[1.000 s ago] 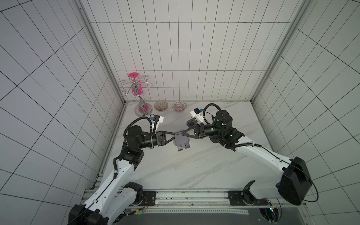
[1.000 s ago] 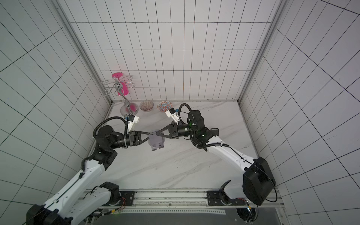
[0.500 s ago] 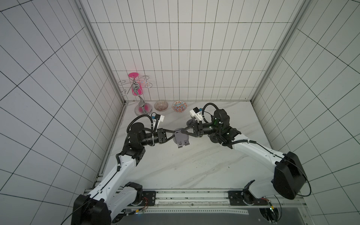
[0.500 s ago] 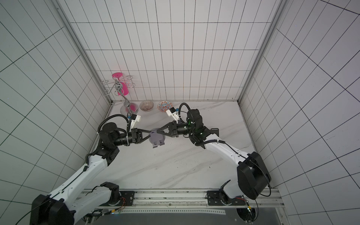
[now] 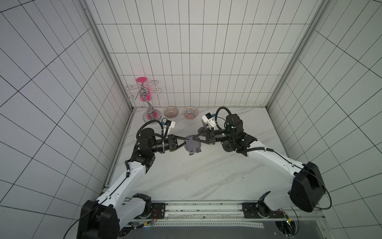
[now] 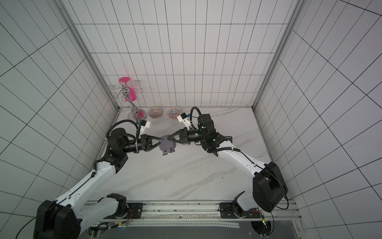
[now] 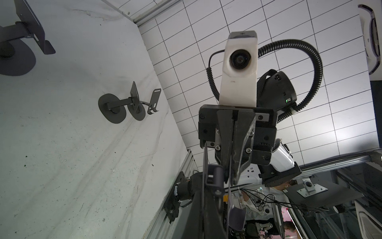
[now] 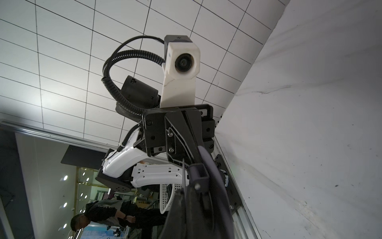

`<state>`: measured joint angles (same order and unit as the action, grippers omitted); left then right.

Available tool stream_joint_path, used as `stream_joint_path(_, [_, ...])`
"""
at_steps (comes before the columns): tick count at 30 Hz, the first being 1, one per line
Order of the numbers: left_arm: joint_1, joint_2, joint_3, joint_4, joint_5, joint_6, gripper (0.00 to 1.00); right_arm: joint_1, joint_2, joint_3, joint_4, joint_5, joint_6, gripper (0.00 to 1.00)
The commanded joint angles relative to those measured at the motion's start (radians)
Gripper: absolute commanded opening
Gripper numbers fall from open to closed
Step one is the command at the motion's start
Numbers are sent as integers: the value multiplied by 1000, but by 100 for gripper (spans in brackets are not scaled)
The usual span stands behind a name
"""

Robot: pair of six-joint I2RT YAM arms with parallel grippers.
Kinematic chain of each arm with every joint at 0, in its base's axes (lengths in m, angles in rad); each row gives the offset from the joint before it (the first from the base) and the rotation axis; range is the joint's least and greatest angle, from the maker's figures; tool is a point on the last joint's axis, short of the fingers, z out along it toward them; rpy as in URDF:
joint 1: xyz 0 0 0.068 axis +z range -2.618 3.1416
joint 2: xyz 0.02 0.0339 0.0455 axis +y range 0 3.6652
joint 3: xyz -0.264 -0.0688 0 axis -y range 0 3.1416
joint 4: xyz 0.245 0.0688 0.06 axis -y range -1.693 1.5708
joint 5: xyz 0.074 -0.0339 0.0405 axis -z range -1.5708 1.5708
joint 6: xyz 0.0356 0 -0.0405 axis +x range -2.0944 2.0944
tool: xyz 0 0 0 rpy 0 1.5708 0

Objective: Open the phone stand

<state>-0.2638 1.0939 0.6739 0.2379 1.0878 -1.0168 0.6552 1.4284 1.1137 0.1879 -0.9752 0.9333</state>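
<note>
Left gripper (image 5: 185,139) and right gripper (image 5: 196,139) still pinch the phone stand (image 5: 193,147) aloft, barely shifted.

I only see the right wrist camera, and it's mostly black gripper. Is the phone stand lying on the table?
Observer: No. In both top views the phone stand is up off the table, pinched between the left gripper and the right gripper.
Operator: Is it open yet?
Observer: It doesn't look so. From above it seems folded nearly flat.
Operator: Is anything else around?
Observer: Yes, a brown bowl and a patterned bowl sit side by side on the table, close to the back wall.
</note>
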Motion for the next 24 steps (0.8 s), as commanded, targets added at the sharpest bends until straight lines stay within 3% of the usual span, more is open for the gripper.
stream_joint_path(1, [-75,84,-20,-66,29,29,0,114,-69,160,-121,6,-199,0])
stream_joint_path(11, [-80,199,-64,-117,20,88,0,74,-124,246,-128,93,-292,0])
stream_joint_path(24, [-109,314,-82,-139,32,171,0,-38,-193,213,173,187,-195,0])
